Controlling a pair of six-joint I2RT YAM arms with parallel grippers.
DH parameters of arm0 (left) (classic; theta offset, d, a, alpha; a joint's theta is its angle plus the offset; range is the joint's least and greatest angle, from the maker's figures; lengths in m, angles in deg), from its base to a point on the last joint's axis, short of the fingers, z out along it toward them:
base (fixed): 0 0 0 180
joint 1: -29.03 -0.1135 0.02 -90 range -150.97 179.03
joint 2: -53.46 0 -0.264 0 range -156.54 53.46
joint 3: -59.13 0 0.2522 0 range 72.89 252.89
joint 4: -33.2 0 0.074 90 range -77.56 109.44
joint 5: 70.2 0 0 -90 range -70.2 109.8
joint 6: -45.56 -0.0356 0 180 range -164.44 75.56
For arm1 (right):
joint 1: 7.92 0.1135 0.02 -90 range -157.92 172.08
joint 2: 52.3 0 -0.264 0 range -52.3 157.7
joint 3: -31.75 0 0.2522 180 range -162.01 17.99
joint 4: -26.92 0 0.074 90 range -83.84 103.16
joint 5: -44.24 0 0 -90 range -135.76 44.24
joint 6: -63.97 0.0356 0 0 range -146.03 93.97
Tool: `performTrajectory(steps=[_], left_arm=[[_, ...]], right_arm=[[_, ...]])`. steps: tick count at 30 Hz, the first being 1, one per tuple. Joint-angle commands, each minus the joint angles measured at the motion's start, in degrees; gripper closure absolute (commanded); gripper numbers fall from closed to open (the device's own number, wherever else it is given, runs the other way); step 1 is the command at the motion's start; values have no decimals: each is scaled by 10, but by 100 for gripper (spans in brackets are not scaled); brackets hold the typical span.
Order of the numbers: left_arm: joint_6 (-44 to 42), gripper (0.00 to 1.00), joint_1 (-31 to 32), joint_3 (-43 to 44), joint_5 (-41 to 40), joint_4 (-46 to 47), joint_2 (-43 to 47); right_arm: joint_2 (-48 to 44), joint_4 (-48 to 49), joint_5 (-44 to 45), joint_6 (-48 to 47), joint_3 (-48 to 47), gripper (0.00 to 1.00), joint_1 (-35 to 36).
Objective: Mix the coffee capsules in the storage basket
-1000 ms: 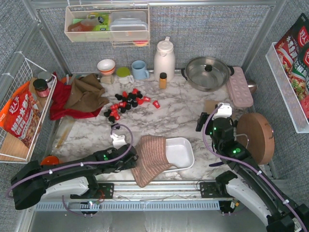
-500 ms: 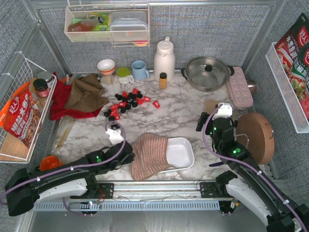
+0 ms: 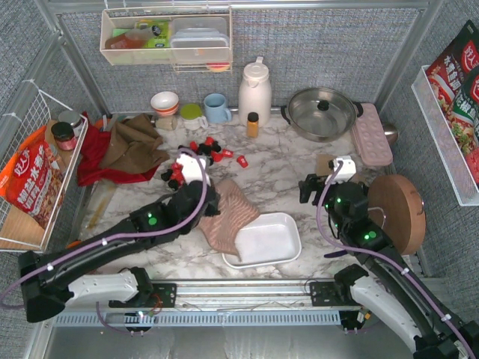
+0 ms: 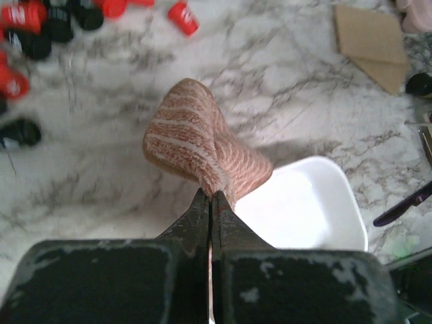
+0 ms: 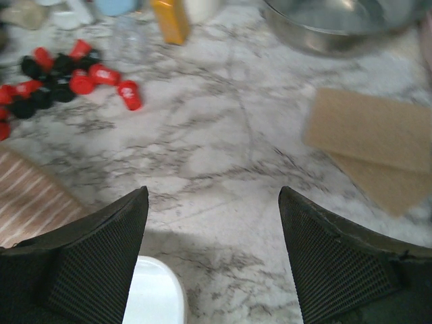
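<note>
Red and black coffee capsules (image 3: 196,155) lie loose on the marble at the back, and also show in the left wrist view (image 4: 40,32) and the right wrist view (image 5: 66,75). The white storage basket (image 3: 278,241) stands near the front with nothing showing inside it (image 4: 307,209). A striped pink cloth (image 3: 228,213) hangs bunched over the basket's left rim. My left gripper (image 4: 211,196) is shut on an edge of that cloth (image 4: 192,142) and holds it up, just left of the basket (image 3: 212,203). My right gripper (image 5: 212,192) stands open over bare marble right of the basket (image 3: 310,188).
Brown cardboard pieces (image 5: 371,135) lie on the right. A steel pot (image 3: 322,112), white thermos (image 3: 254,91), amber bottle (image 3: 253,124), blue mug (image 3: 217,108) and bowls (image 3: 165,102) line the back. Red and brown cloths (image 3: 120,149) lie at the left, a round wooden board (image 3: 400,213) at the right.
My left gripper has shut on the striped cloth and drawn it back off the basket, uncovering most of it. The right arm has shifted only slightly.
</note>
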Motion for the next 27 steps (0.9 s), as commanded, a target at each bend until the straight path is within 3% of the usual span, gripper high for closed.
performTrajectory(steps=[1,8,14,21,27], left_arm=[[-162,100,-2,80,-7,36,-55],[-284,100,-9,186,23,141,-144],[-331,100,-9,229,46,165,-198],[-326,100,-9,203,96,224,-188],[-315,100,-9,183,144,252,-177]], right_arm=[[4,81,-148,-65,-16,18,0],[75,133,-362,-112,-78,18,0],[125,173,-496,-125,-115,20,2],[159,213,-513,-129,-110,22,11],[209,206,-507,-126,-134,43,20]])
